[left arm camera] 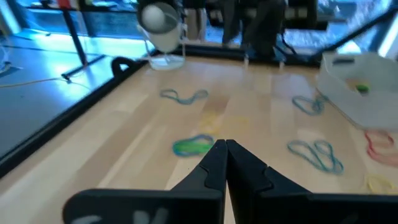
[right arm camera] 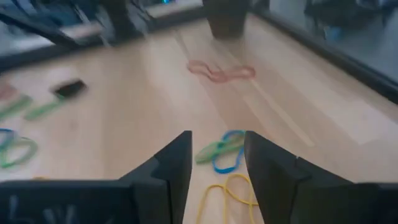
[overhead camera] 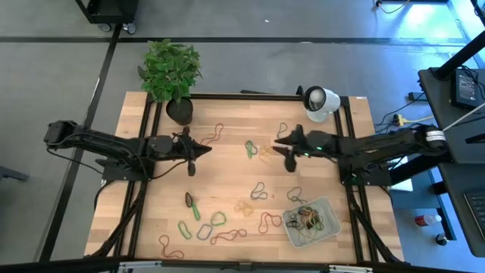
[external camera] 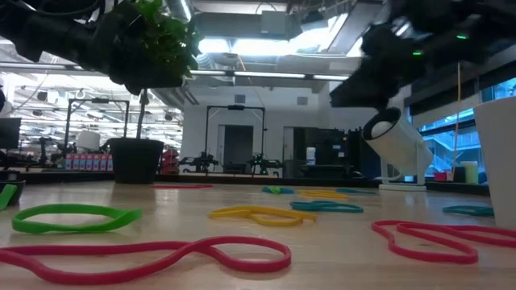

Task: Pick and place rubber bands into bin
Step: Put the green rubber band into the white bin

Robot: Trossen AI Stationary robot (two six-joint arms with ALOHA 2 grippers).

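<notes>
Fingers of our right gripper [right arm camera: 216,163] stand apart, empty; left gripper [left arm camera: 225,155] closed. Some rubber bands [overhead camera: 307,218] fill the bin [overhead camera: 327,205]; many remain scattered.

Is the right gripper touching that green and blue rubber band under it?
Apart. In the right wrist view the open right gripper frames the green and blue rubber band lying on the table, with wood visible beside each finger.
</notes>
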